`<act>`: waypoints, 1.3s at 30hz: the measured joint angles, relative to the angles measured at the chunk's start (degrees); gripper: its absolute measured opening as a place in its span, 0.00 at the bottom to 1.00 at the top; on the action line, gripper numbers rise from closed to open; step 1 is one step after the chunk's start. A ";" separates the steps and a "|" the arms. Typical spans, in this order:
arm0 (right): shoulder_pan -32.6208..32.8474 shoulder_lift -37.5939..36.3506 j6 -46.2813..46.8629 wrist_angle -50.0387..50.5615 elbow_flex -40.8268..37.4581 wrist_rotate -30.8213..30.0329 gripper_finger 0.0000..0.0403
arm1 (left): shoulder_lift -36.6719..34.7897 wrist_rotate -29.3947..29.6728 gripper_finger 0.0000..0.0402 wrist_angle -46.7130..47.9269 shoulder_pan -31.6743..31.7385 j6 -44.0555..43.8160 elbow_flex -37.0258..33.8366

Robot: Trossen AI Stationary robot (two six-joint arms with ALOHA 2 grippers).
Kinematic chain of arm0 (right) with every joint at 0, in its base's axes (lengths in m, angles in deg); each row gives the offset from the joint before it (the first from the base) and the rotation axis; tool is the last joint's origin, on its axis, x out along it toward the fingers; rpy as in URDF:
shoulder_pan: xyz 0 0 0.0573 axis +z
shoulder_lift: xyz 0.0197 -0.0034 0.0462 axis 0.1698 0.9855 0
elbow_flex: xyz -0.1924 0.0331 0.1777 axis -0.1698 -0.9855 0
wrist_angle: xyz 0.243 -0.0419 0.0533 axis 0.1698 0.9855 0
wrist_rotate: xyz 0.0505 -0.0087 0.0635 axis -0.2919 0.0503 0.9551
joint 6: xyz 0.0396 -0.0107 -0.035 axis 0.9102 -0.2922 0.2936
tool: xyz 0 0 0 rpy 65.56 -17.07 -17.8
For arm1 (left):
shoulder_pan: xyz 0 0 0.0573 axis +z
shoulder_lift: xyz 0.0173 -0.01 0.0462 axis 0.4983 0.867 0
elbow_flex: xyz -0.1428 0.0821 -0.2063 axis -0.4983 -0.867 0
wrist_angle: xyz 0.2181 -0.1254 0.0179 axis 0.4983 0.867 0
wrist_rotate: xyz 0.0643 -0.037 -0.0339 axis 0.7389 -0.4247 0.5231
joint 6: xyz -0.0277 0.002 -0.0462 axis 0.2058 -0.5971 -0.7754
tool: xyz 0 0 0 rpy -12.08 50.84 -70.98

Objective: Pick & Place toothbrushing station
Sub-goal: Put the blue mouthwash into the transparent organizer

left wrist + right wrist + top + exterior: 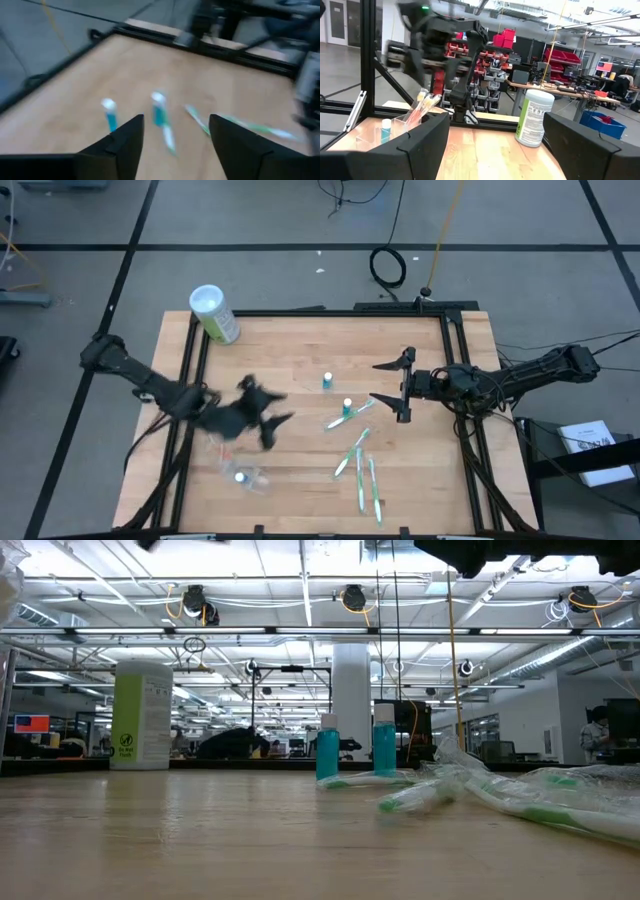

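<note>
The left gripper point(272, 418) hangs over the table's left-centre, jaws spread apart with nothing between them. Just behind it, toward the near-left edge, sits the clear holder point(245, 476) with one white-capped tube inside; the right wrist view shows that holder point(395, 127) carrying some toothbrushes upright too, beside the tube.

Ahead of the left gripper, out in the middle, two more tubes stand upright: one tube point(326, 381) farther back, the other tube point(347, 407) nearer the right arm. The left wrist view frames both past its two open fingers point(122, 145), well apart from them. Loose toothbrushes point(358, 465), white with green accents, lie scattered on the wood right of centre, one touching the nearer tube's base.

The right gripper point(402, 386) waits over the table's right side, fingers wide and empty, the closest toothbrush lying just beside it.

At the far-left corner stands a green canister point(215, 314) with a white lid. Its label shows printing, but the words are too small to read in any view.
</note>
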 joint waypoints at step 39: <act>-0.04 -0.07 -6.06 -1.27 0.00 -0.24 0.79 | 39.93 -27.78 0.63 -47.30 24.07 18.31 0.02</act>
